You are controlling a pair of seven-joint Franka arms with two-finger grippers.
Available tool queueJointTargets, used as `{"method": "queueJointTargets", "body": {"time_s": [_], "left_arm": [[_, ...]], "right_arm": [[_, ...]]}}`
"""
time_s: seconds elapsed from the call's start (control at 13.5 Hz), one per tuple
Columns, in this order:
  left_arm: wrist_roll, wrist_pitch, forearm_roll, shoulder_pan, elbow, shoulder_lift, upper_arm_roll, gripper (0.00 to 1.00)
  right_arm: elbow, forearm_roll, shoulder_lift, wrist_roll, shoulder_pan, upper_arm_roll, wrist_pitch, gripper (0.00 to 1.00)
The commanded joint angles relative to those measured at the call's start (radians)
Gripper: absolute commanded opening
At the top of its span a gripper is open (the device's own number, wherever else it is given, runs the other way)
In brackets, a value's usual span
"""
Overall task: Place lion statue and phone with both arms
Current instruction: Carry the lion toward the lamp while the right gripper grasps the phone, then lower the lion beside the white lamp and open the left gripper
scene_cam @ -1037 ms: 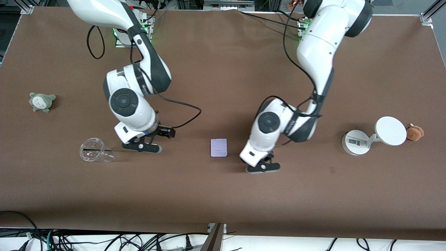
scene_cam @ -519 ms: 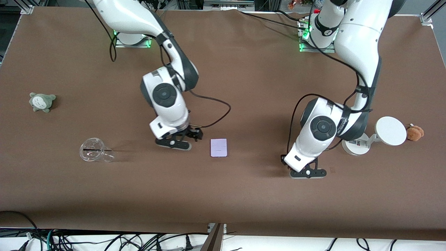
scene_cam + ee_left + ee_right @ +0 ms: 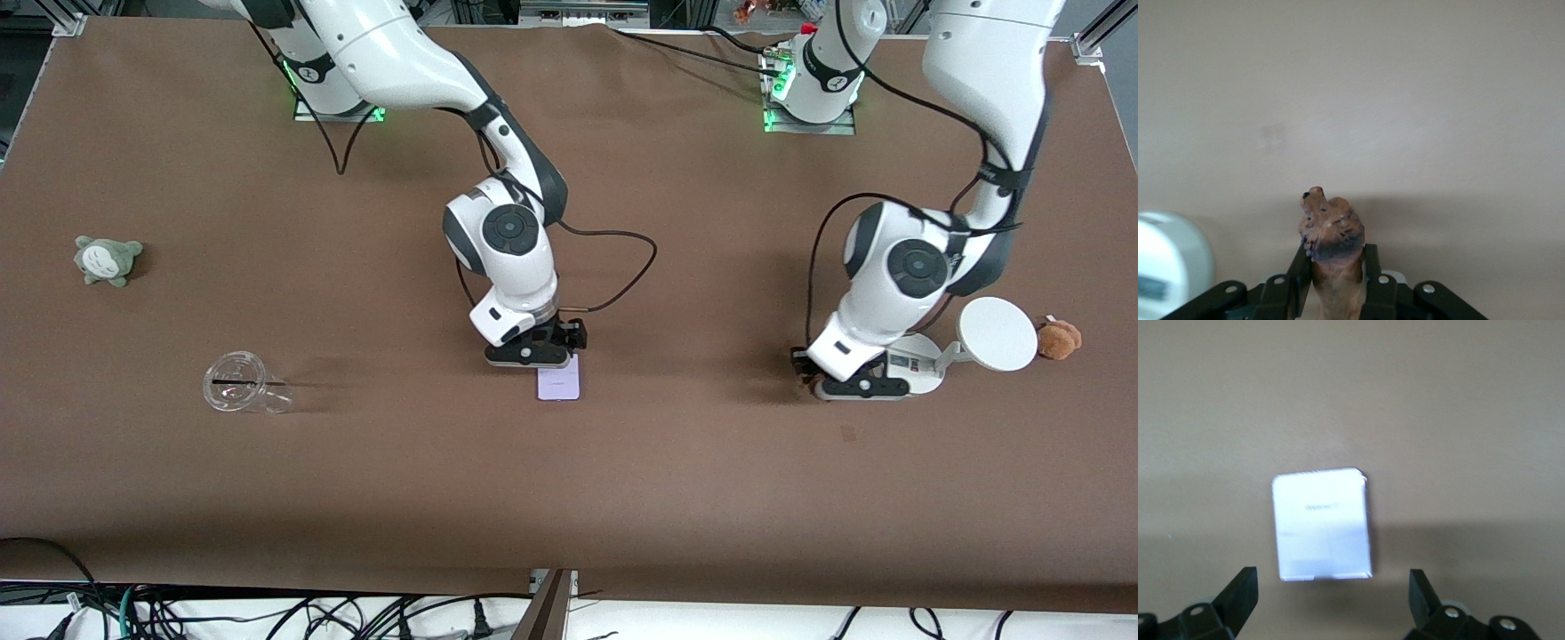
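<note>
1. Front view: right gripper (image 3: 532, 354), fingers spread wide and empty, has travelled from near the clear cup (image 3: 238, 383) to just above the phone (image 3: 558, 382).
2. Left gripper (image 3: 855, 386), clamped on the lion statue (image 3: 1331, 233), has moved away from the phone, beside the white stand (image 3: 916, 363).
3. Cup stands upright, apparently empty.

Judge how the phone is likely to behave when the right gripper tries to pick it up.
The phone lies flat on the table, so it probably offers little edge and may slide. It looks thin and rigid, likely light. The right gripper is open over it, seemingly wider than the phone.
</note>
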Motion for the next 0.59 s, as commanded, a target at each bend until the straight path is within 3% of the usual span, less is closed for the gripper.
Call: {"method": "queueJointTargets", "body": {"time_s": [0.0, 0.52], "left_arm": [[0.063, 0.017, 0.022, 0.048, -0.064, -0.042, -0.013, 0.0], [0.065, 0.02, 0.022, 0.061, -0.058, 0.004, -0.013, 0.01]], "right_arm": [[0.066, -0.019, 0.074, 0.012, 0.004, -0.013, 0.072, 1.0], [0.066, -0.038, 0.127, 0.016, 0.008, -0.015, 0.158, 1.0]]}}
